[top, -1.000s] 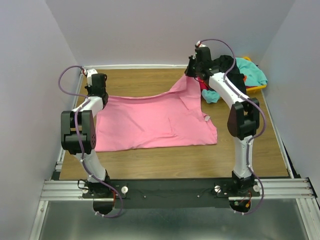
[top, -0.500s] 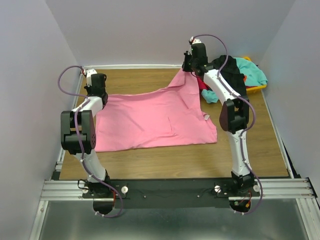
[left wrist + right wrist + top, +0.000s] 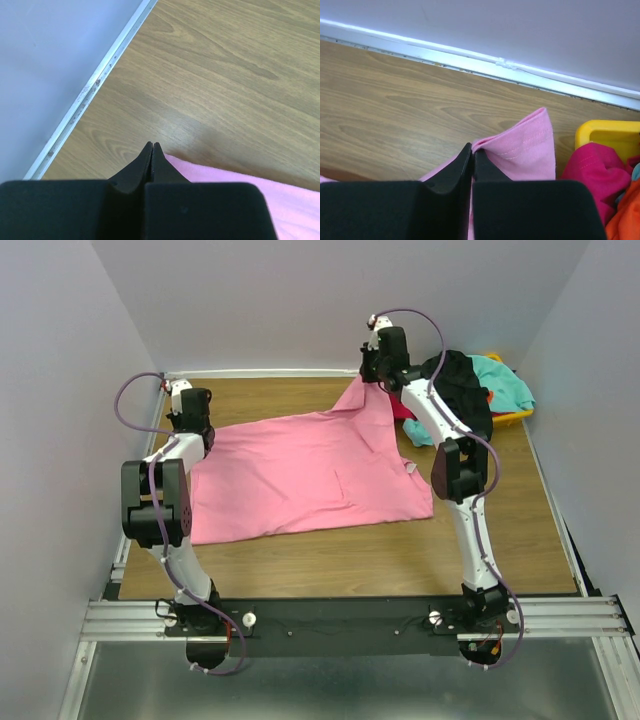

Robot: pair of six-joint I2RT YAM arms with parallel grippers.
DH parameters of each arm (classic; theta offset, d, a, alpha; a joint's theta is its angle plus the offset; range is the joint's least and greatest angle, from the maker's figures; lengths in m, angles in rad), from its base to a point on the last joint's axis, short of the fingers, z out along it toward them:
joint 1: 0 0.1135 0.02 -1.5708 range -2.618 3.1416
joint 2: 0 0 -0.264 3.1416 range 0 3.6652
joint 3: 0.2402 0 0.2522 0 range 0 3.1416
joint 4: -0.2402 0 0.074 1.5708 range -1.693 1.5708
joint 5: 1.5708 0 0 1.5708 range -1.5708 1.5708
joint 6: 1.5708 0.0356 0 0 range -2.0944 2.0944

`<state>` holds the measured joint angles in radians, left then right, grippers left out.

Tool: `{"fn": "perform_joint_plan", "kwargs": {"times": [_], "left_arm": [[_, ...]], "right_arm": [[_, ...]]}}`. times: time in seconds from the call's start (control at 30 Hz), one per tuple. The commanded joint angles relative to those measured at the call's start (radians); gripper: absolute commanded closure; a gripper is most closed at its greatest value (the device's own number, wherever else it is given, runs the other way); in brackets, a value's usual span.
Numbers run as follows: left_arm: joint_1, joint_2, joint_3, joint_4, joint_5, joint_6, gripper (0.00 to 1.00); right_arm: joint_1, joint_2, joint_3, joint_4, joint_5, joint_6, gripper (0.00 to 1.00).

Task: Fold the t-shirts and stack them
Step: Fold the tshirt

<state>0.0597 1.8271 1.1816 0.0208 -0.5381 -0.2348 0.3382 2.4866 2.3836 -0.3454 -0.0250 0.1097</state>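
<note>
Right end effector (image 3: 472, 146) moved back, pinching pink t-shirt (image 3: 310, 475) corner; I read left end effector (image 3: 152, 145) closed at opposite corner.

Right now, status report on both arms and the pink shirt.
Left end effector shut at far-left corner of pink shirt. Right end effector pinching far-right corner, lifted. Yellow bin close beside it.

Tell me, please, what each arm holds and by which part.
Right fingers pinch the pink t-shirt by its raised right corner; left fingers seem to pinch its left corner.
</note>
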Motion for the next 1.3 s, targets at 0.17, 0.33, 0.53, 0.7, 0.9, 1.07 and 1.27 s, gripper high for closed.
{"fn": "perform_joint_plan", "kwargs": {"times": [0.17,0.33,0.53,0.7,0.9,1.07,1.27], "left_arm": [[0.012,0.031,0.003,-0.004,-0.042,-0.006,1.00],[0.012,0.031,0.003,-0.002,-0.028,-0.006,1.00],[0.012,0.023,0.000,-0.002,-0.017,-0.009,1.00],[0.012,0.023,0.000,-0.002,-0.016,-0.011,1.00],[0.011,0.024,0.001,-0.002,-0.016,-0.011,1.00],[0.012,0.024,0.000,-0.005,-0.020,-0.012,1.00],[0.014,0.026,0.003,-0.007,-0.016,-0.012,1.00]], "right_arm": [[-0.005,0.035,0.000,0.008,-0.040,0.018,0.26],[-0.024,-0.058,-0.190,0.011,0.019,0.102,0.03],[-0.079,-0.176,-0.436,0.014,0.011,0.148,0.05],[-0.090,-0.239,-0.573,0.049,0.020,0.151,0.08],[-0.094,-0.313,-0.665,0.082,0.020,0.157,0.09],[-0.099,-0.347,-0.738,0.089,-0.004,0.159,0.17],[-0.100,-0.356,-0.784,0.141,-0.067,0.168,0.28]]}}
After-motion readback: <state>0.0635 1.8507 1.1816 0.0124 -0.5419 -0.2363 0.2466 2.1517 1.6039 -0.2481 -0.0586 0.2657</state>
